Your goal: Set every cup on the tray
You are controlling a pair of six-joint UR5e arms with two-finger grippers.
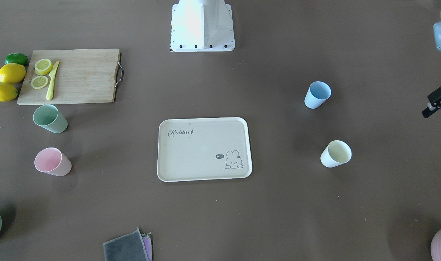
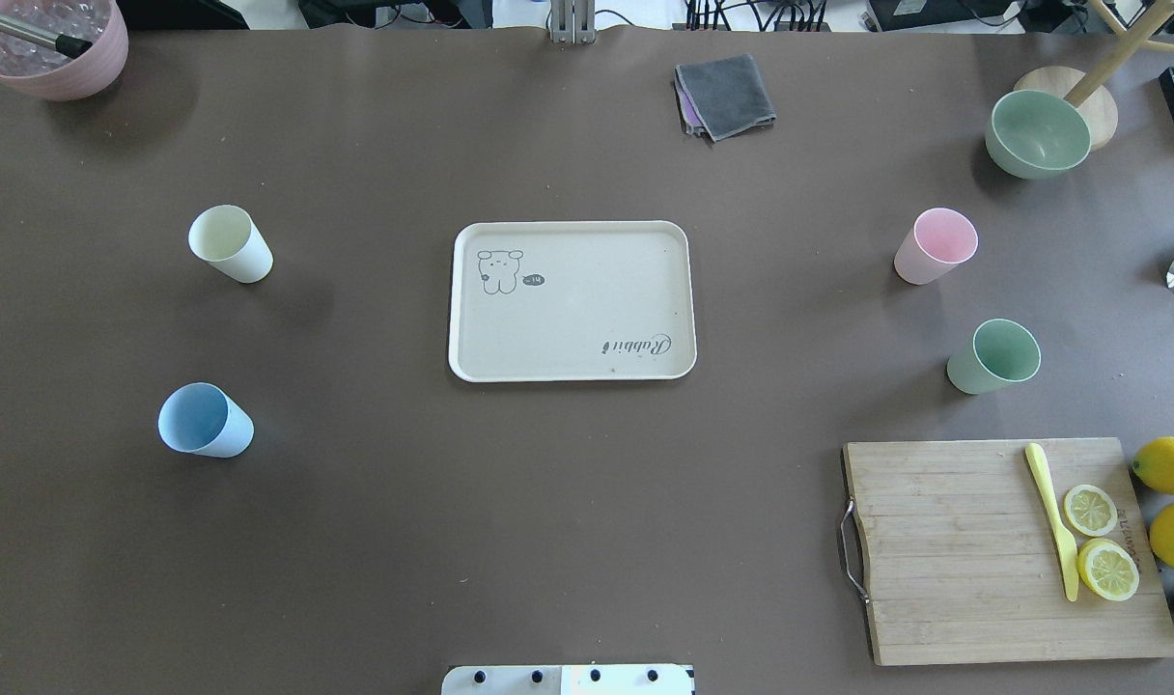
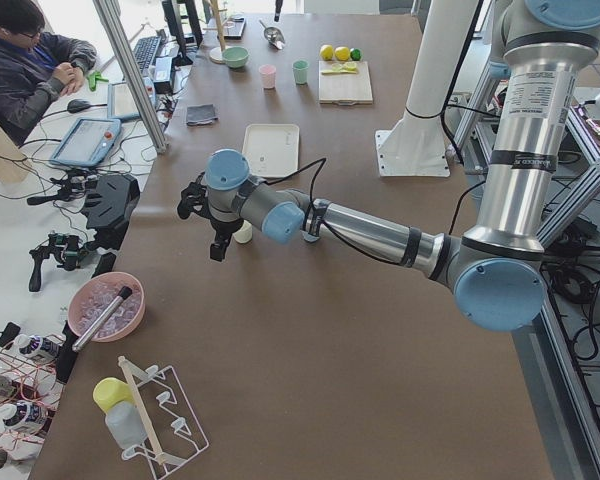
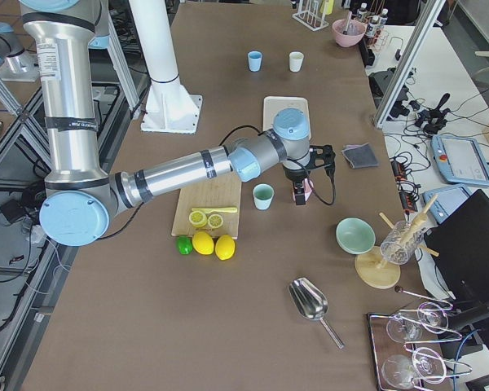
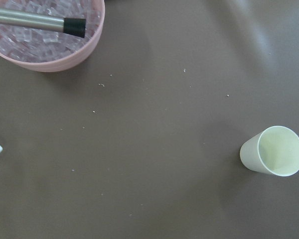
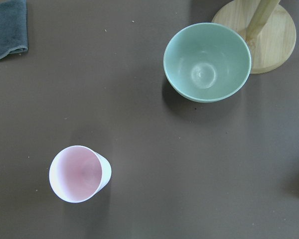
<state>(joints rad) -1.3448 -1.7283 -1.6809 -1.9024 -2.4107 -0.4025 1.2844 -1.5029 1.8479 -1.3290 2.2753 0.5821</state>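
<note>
The brown table (image 2: 587,541) has the tray (image 2: 587,299) at its centre, probably so either arm can reach it; it holds no cups yet. From the tray in the overhead view, the cutting board (image 2: 954,550) lies at four o'clock and the green bowl (image 2: 1037,133) at two. The pink cup (image 2: 935,245) stands at two, the green cup (image 2: 994,356) at three, the cream cup (image 2: 230,244) at ten and the blue cup (image 2: 205,421) at eight. All four stand upright, well apart, with nothing between them and the tray. The left gripper (image 3: 217,243) hangs near the cream cup and the right gripper (image 4: 300,194) near the pink cup; I cannot tell whether either set of fingers is clenched or released.

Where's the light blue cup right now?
Overhead view: the light blue cup stands on the left of the table, off the tray, nearer the robot than the cream-yellow cup.
</note>
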